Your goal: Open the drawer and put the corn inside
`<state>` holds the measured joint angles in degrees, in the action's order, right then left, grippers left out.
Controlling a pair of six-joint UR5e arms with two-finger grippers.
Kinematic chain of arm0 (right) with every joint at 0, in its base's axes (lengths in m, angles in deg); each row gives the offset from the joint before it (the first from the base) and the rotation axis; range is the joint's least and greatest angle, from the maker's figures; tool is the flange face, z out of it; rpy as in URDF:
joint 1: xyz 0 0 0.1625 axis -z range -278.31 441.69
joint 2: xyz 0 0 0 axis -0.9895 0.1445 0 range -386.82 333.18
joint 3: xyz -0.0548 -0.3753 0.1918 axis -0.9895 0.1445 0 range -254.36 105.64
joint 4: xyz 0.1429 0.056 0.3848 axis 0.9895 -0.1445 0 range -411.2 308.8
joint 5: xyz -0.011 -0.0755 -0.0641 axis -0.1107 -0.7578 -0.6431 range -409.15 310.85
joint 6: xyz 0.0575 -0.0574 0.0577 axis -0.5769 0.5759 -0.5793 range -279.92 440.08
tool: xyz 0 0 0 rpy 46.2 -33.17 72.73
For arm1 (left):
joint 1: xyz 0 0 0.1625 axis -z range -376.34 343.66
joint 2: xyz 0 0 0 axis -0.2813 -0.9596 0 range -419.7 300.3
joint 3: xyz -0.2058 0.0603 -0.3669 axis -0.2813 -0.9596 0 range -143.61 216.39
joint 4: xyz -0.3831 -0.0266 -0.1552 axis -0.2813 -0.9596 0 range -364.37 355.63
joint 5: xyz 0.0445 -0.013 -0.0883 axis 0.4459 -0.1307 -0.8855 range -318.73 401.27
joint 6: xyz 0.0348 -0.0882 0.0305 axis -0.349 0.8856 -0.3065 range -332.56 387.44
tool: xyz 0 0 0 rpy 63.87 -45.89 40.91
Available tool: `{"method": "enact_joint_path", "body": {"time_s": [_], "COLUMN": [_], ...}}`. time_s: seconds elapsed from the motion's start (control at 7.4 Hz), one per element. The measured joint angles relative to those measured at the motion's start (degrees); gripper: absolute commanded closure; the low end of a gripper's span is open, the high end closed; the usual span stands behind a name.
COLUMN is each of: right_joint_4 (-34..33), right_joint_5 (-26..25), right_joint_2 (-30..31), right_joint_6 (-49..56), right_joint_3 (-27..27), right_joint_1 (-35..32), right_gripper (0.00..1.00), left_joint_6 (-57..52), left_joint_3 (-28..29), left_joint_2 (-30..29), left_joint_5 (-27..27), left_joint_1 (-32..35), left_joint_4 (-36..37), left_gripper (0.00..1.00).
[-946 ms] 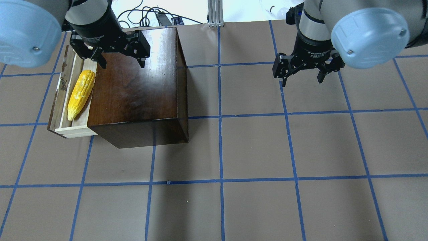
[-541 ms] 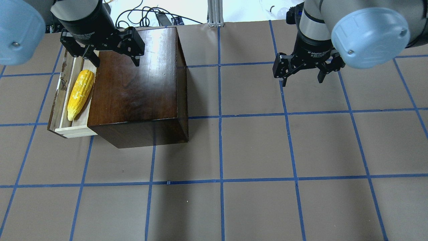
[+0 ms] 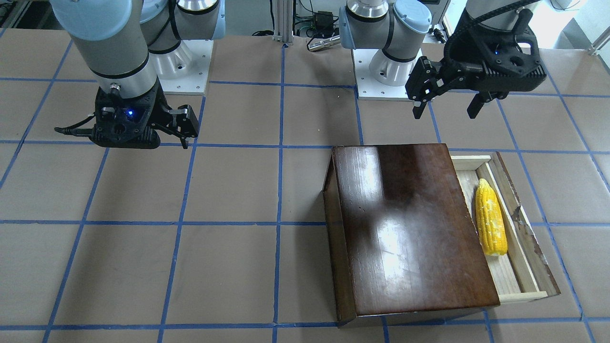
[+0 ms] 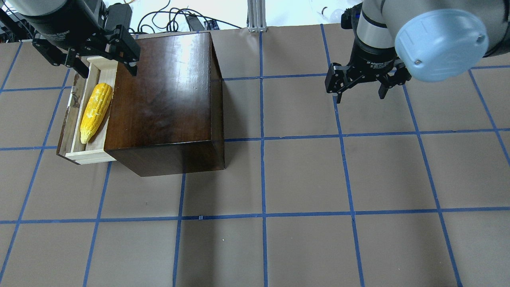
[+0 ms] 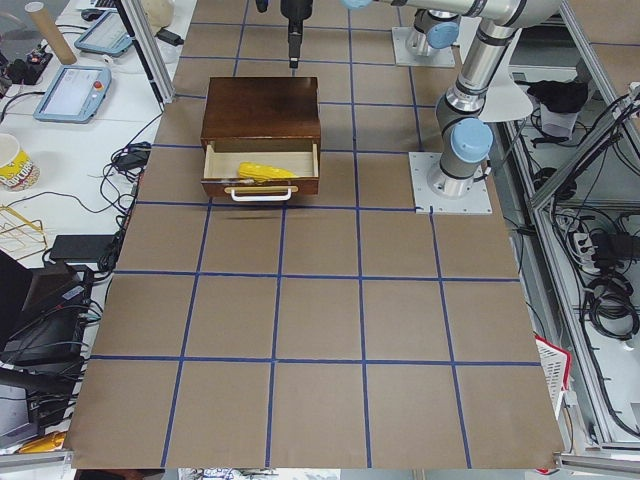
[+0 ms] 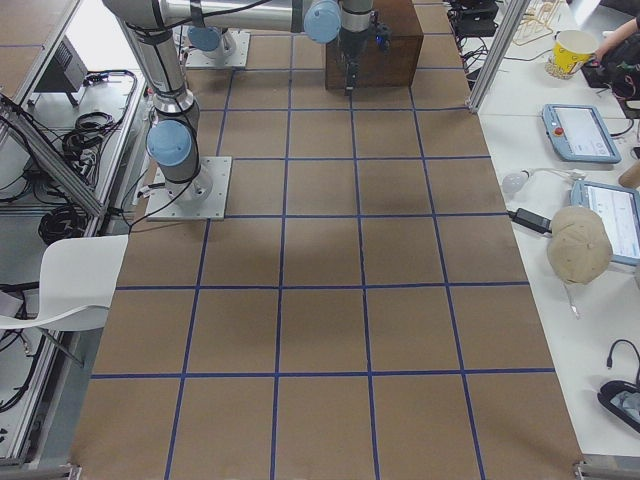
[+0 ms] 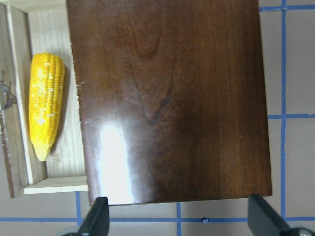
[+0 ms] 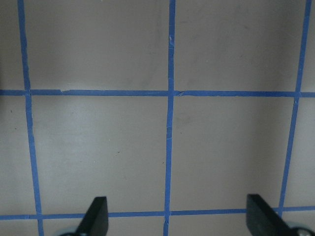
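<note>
The yellow corn lies lengthwise in the open drawer, which sticks out of the dark-brown box. The corn also shows in the front view and the left wrist view. My left gripper is open and empty, raised above the back end of the drawer and box; in the front view it hangs behind the box. My right gripper is open and empty, hovering over bare table far to the right; it also shows in the front view.
The table is brown paper with a blue tape grid. A white drawer handle shows in the left side view. Cables and a metal post lie past the far edge.
My left gripper has moved left and back, away from over the box top, staying open. The corn, the drawer and the right arm have not moved.
</note>
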<state>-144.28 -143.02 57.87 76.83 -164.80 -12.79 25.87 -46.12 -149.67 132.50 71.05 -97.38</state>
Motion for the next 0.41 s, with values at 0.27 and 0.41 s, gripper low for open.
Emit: {"method": "enact_joint_path", "body": {"time_s": [0.27,0.41], "right_joint_4": [0.0,0.0], "right_joint_5": [0.0,0.0], "right_joint_2": [0.0,-0.1], "right_joint_6": [0.0,0.0], "right_joint_3": [0.0,0.0], "right_joint_1": [0.0,0.0], "right_gripper": [0.00,0.00], "left_joint_6": [0.1,0.2], "left_joint_3": [0.0,0.1], "left_joint_2": [-0.5,-0.9], "left_joint_5": [0.0,0.0], "left_joint_1": [-0.1,-0.1], "left_joint_4": [-0.1,-0.1], "left_gripper": [0.00,0.00]}}
